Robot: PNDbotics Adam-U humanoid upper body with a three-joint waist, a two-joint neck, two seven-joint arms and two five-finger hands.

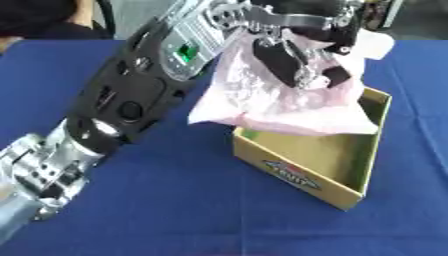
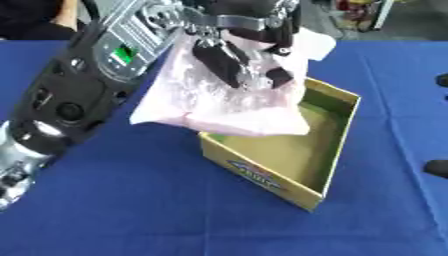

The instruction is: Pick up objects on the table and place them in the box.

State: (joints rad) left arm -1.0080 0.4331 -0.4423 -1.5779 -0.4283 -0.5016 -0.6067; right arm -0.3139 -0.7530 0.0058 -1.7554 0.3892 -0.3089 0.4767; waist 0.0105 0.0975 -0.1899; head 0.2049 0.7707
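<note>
A pink plastic bag (image 1: 280,97) is held in the curled fingers of the left hand (image 1: 293,47), whose arm is stretched in from the near left. The bag is hung over the far left part of the open yellow box (image 1: 350,150), its lower edge in the air above the box. The box is set on the blue tabletop (image 1: 175,210). Only dark parts at the right edge of the right eye view are seen of the right hand (image 2: 437,167); whether its fingers are curled cannot be told.
</note>
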